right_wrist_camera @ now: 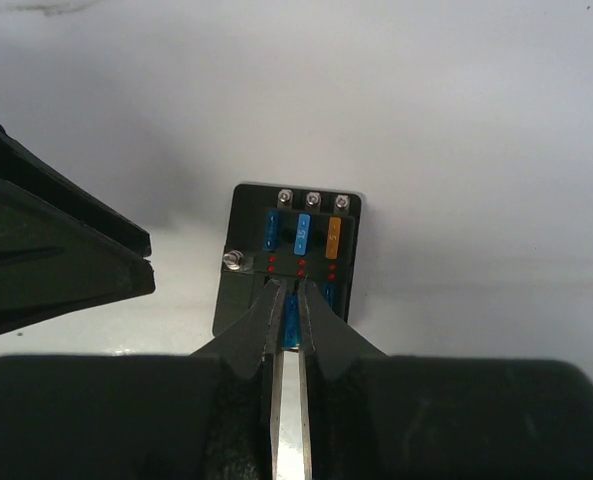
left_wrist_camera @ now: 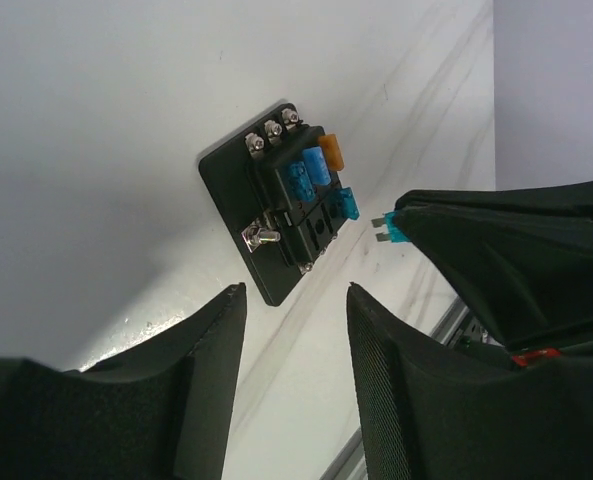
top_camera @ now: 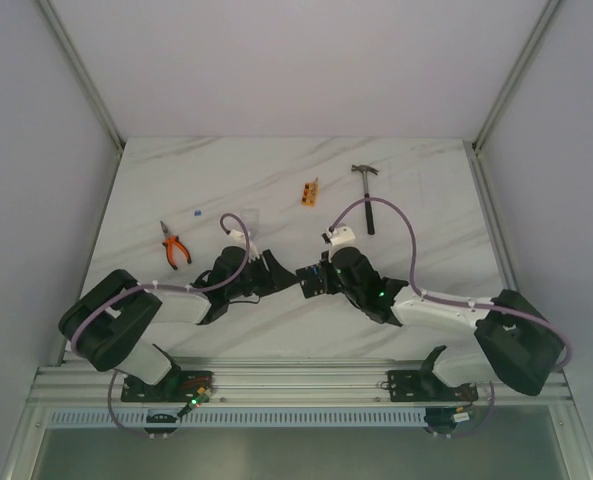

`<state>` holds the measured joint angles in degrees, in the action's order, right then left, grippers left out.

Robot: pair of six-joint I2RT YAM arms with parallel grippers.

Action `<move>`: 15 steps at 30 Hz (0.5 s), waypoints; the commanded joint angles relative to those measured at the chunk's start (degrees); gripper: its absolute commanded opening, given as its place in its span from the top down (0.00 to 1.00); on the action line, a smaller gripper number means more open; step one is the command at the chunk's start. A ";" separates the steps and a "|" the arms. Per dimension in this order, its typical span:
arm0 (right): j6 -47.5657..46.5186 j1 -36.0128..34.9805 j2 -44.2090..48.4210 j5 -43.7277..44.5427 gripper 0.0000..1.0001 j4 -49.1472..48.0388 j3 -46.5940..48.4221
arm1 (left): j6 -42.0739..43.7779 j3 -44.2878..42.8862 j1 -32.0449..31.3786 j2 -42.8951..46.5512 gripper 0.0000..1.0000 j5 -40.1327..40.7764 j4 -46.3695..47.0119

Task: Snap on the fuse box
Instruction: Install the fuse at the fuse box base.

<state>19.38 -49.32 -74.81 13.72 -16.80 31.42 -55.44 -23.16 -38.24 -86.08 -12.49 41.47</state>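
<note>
Close to the near edge of the white marble worktop (top_camera: 416, 170), about halfway between its left and right edges, the left gripper (left_wrist_camera: 296, 292) is hanging with its fingers apart and nothing between them. Facing it, the right gripper (right_wrist_camera: 292, 292) is squeezing a small blue plastic fuse (right_wrist_camera: 291, 328) tight between its fingers. Just under them the small black square plastic fuse box (right_wrist_camera: 248, 222) is lying flat on the worktop, and the held fuse is hanging over it. Two blue fuses (right_wrist_camera: 302, 232) and one orange fuse (right_wrist_camera: 334, 237) are sitting in its far row. Farther back, pliers with orange handles (top_camera: 174, 246) are lying toward the left edge. Farthest away, a small orange block (top_camera: 310, 192) and a hammer with a black handle (top_camera: 367, 196) are lying toward the far edge.
</note>
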 commanded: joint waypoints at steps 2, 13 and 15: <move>-2.09 -2.06 -3.79 6.27 1.00 -2.62 1.72 | -3.53 -1.48 -0.43 -2.62 0.48 -1.30 3.96; -1.80 -4.07 -7.74 10.39 1.00 -2.26 3.74 | -5.59 -3.02 -0.60 -7.78 0.52 -2.40 4.36; -1.80 -4.25 -8.08 10.77 1.00 -2.24 3.83 | -6.02 -3.12 -0.59 -8.58 0.53 -2.75 4.79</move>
<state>17.72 -52.95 -81.95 21.12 -17.15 33.52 -60.20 -25.06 -38.50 -93.12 -13.76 43.92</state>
